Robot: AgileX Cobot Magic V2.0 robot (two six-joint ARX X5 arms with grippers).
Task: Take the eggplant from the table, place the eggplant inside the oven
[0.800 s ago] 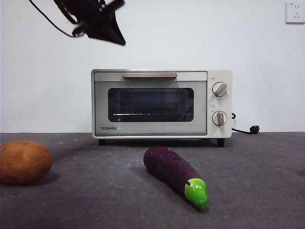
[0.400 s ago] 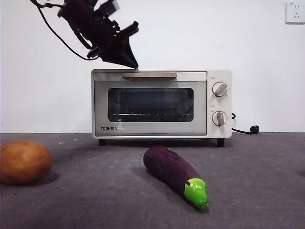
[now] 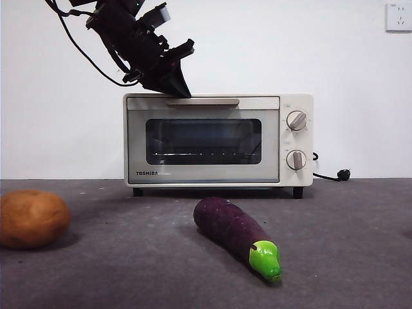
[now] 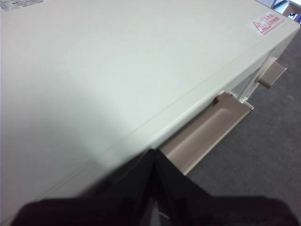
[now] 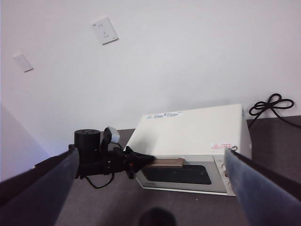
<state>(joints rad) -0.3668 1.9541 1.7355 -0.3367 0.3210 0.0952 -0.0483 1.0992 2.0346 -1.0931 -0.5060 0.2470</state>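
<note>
The left gripper [image 3: 182,92] hangs at the oven's top front edge, its two black jaws pressed together into a single point with nothing between them. In the left wrist view that closed tip [image 4: 155,157] sits just above the near end of the beige handle [image 4: 209,132], right at the seam where the cream top panel meets the door; whether it actually touches the handle cannot be told. The arm behind it slopes up and away toward the upper corner of the front view, trailing a black cable.

Directly under the tip is the oven [image 3: 219,138], door shut, dark window facing forward, two round knobs [image 3: 297,120] on the far side of the panel from the gripper. Well below and forward of the gripper, the eggplant [image 3: 235,233] lies on the table [image 3: 347,244], apart from the oven, its green cap [image 3: 265,259] pointing toward the camera. Off to the side, also on the table and well apart from both, rests a round brown potato [image 3: 32,217].

The right gripper [image 5: 153,165] waits high above the scene with its jaws spread wide and empty, looking down on the oven [image 5: 197,136] and the left gripper [image 5: 138,161].
</note>
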